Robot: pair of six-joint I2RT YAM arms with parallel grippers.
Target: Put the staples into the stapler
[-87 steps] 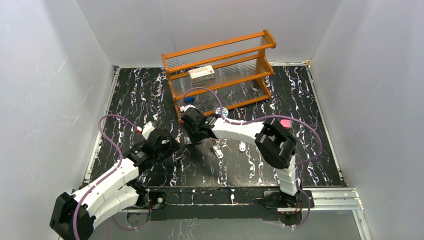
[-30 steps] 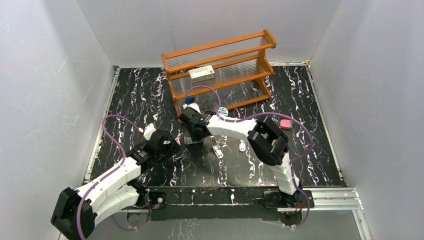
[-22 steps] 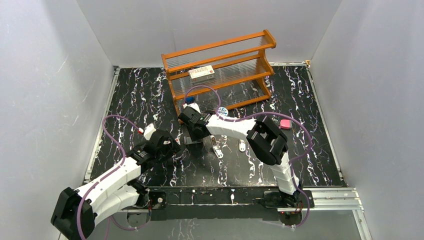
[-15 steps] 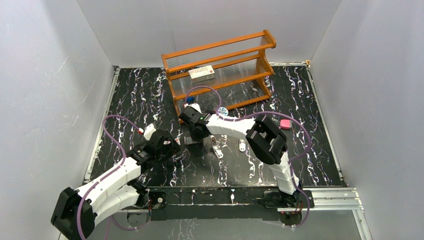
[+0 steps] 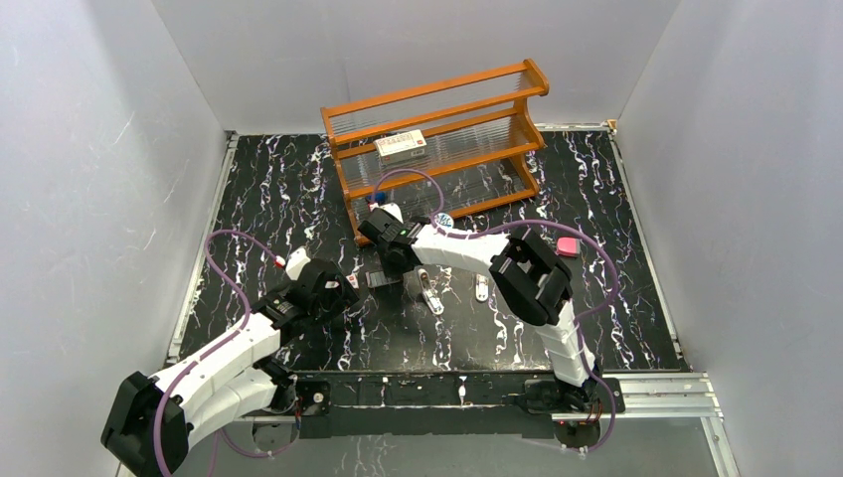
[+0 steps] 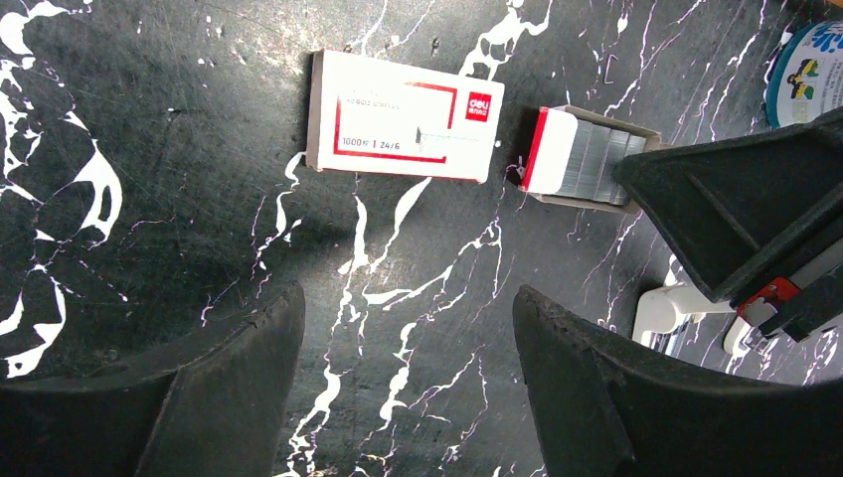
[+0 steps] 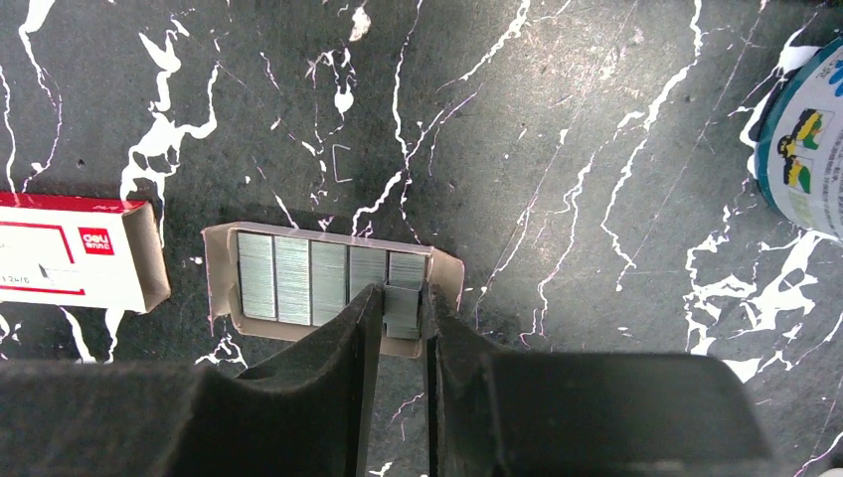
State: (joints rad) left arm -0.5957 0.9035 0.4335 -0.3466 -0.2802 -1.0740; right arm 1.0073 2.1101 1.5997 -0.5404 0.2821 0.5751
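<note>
staples (image 7: 406, 270): end strip of the row in an open cardboard tray (image 7: 221, 278) on the table (image 7: 596, 298)
right claw (image 7: 402, 303): clamped on that end strip
stapler (image 5: 430, 294): lies on the table, just right of the tray
left claw (image 6: 408, 298): fingers apart, empty, above the table near the red-and-white box (image 6: 403, 117)

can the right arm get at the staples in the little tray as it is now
Probably yes: the right gripper sits at the open tray, its fingers closed either side of the end strip of the staples, with nothing covering them.
</note>
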